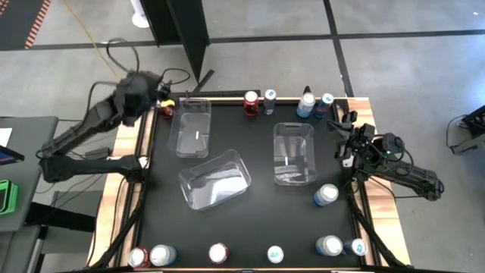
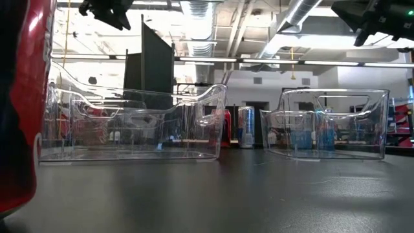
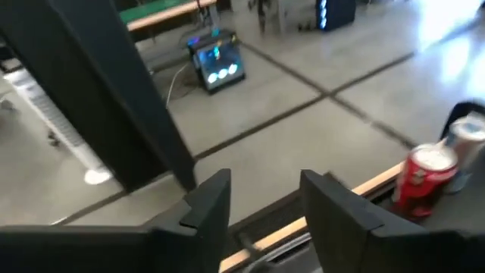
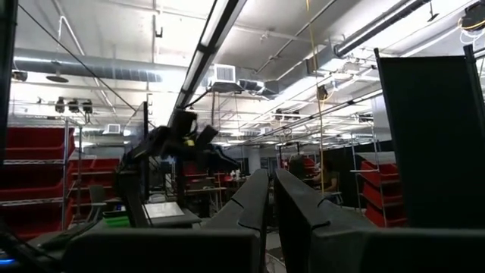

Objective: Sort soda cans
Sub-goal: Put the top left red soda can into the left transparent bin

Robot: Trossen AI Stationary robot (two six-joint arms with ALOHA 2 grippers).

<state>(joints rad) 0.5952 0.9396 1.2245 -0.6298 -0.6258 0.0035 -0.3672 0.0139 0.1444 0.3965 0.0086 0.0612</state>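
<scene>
Left gripper (image 1: 161, 97): raised over the table's far left corner, fingers (image 3: 208, 205) parted with floor visible through the gap, nothing held. Red can (image 1: 166, 110) stands upright just beside it on the table edge. Right gripper (image 1: 342, 133): at the right edge, fingers (image 4: 254, 199) nearly together, holding nothing. Soda cans: all upright, silver tops facing up; a red can (image 1: 251, 104) and blue cans (image 1: 269, 101) along the far edge, a silver-white can (image 1: 326, 195) near the right gripper, others in a row along the near edge (image 1: 218, 253). Three clear bins (image 1: 214, 179) sit mid-table on the black tabletop (image 1: 250, 220); wooden rim, concrete floor, shelving with red bins beyond.
</scene>
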